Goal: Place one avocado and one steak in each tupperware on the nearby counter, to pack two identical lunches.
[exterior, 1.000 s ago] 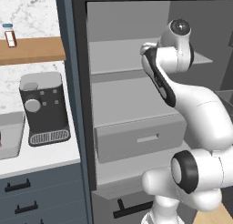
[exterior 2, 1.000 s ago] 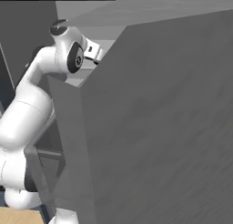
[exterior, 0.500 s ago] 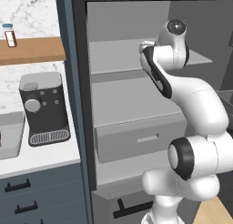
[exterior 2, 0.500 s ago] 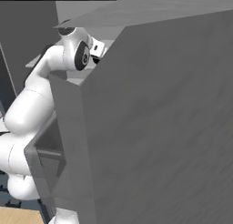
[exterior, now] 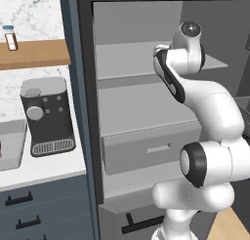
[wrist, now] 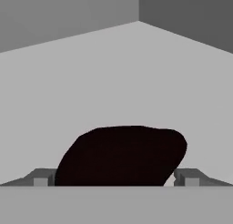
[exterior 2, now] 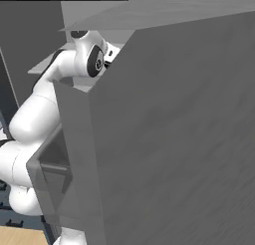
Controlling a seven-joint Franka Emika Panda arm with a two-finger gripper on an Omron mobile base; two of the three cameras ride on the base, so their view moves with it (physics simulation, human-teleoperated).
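A near-black steak point(wrist: 120, 155) lies on the pale grey shelf floor, close in front of the hand. My gripper point(wrist: 116, 181) is open, one fingertip point(wrist: 42, 177) on each side of the steak, with slim gaps showing. In the left base view my arm reaches into the open fridge at the upper shelf point(exterior: 127, 58), and the hand is hidden behind the wrist. A light grey tupperware point(exterior: 10, 145) sits at the far left on the white counter point(exterior: 49, 168). The steak is in view.
A black coffee machine point(exterior: 46, 116) stands on the counter beside the tupperware. A wooden wall shelf point(exterior: 34, 53) carries a jar. Inside the fridge a grey drawer point(exterior: 151, 150) sits below the shelves. The grey fridge door point(exterior 2: 174, 139) stands open at my right.
The arm has pushed a little deeper into the upper fridge shelf. The jaws have stayed wide.
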